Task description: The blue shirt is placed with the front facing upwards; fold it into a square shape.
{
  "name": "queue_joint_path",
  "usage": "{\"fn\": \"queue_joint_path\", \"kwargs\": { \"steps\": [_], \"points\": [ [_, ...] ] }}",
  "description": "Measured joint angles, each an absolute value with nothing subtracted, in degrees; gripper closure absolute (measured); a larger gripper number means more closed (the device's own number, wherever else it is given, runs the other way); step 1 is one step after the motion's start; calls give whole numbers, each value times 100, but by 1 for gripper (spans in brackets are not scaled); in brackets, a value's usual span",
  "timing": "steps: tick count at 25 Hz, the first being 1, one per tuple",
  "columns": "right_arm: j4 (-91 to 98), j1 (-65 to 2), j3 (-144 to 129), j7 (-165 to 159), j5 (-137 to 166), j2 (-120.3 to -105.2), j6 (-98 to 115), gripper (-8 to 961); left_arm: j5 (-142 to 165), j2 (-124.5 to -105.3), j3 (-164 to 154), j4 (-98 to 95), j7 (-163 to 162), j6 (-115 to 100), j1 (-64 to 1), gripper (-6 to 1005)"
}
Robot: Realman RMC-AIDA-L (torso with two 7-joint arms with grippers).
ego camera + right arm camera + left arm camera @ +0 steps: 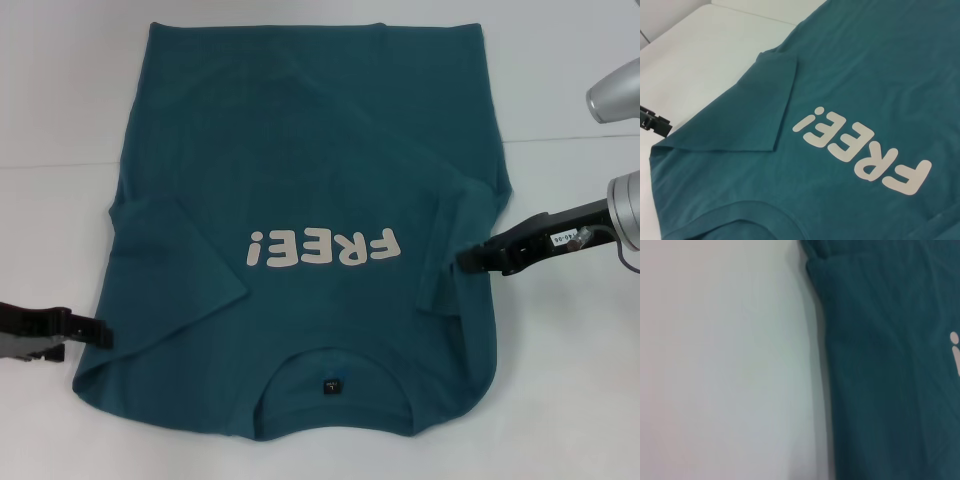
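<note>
While the dark teal-blue cotton shirt (300, 200) is lying front-up on the white desk (50, 100) with both sleeves folded in, the left hand (95, 330) and right hand (465, 258), grip unreadable, are hovering beside its edges, probably needing a hem-to-collar fold next.

head above, wrists close (shared blue shirt (300, 200))

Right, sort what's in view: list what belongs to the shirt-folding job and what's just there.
Part of the job:
- blue shirt, front up, both sleeves folded inward
- left gripper, at the shirt's left edge near the collar end
- right gripper, over the folded right sleeve

Just there:
- white table, which carries the shirt; nothing else lies on it
</note>
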State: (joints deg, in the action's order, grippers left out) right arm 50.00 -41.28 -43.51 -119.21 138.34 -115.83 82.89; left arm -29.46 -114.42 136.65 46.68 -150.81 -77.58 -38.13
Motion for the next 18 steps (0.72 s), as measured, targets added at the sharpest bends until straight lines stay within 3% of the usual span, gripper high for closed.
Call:
{"fn": "queue_joint_path", "kwargs": {
  "steps": [18],
  "points": [
    [4992, -4140, -4385, -11901, 13834, -11592, 8226, 939, -2937, -11437, 13667, 4693, -15229, -8052, -3853, 245]
  ]
}}
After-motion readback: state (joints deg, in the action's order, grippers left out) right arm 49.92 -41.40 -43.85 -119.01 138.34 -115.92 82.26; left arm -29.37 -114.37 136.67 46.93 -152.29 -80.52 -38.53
